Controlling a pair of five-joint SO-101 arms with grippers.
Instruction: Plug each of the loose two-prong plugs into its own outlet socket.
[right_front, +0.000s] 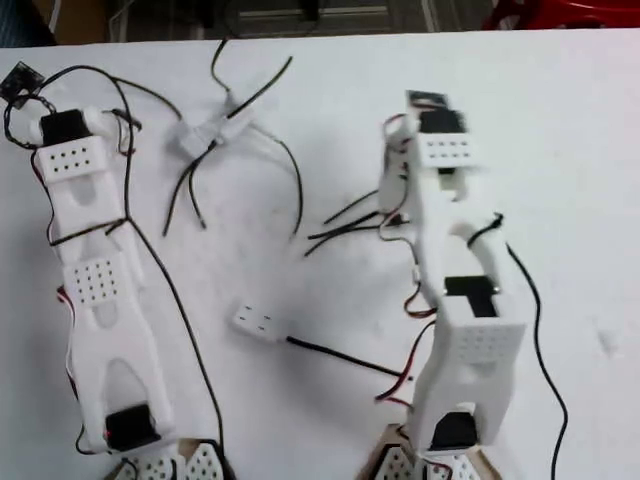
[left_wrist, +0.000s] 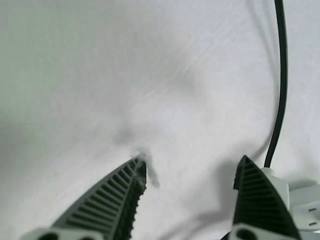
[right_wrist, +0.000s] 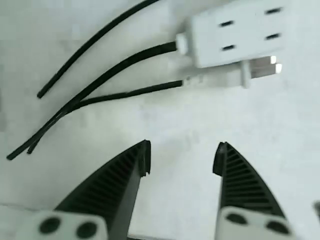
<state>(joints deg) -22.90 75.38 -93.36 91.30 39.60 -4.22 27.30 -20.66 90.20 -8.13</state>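
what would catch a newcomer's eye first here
The white left arm and right arm stretch across a white table strewn with black cords. Ahead of the open right gripper, a two-prong plug lies unplugged beside a socket block.

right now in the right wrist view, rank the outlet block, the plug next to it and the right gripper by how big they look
1. right gripper: largest, though its nearness to the camera inflates it
2. outlet block
3. plug: thinnest, lying alongside the block
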